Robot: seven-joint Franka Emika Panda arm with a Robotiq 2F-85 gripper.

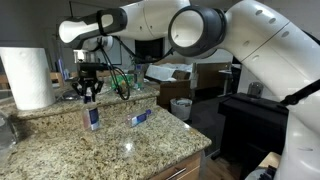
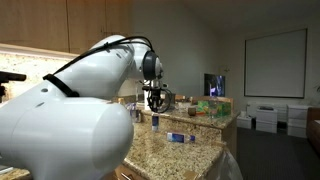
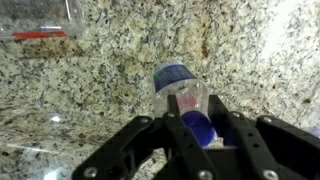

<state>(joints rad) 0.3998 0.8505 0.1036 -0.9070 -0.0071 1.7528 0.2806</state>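
**Exterior view.** Gripper (image 1: 90,96): black, pointing straight down. Upright bottle (image 1: 92,117): small slim cylinder of clear plastic with a blue band, standing directly beneath the fingertips. Granite counter (image 1: 60,150): speckled tan, polished. Lying bottle (image 1: 140,117): similar, on its side, well apart from the fingers. Paper-towel roll (image 1: 28,78): white, soft, upright, off to the fingers' opposite side.

**Exterior view.** Gripper (image 2: 154,103), partly masked by the white arm. Upright bottle (image 2: 154,121) just under the fingertips, lying bottle (image 2: 178,137) apart from them.

**Wrist view.** Fingers (image 3: 184,138): matte black bars open on either side of the blue cap (image 3: 201,127), which is round and smooth-looking. The bottle's body shows beyond the fingertips. Clear container (image 3: 40,25): transparent, far beyond the fingers.

**Step, as judged.** Grasp at the cap. The next move calls for a careful closing of the fingers, since a narrow, slick cap could slip or tip the bottle.
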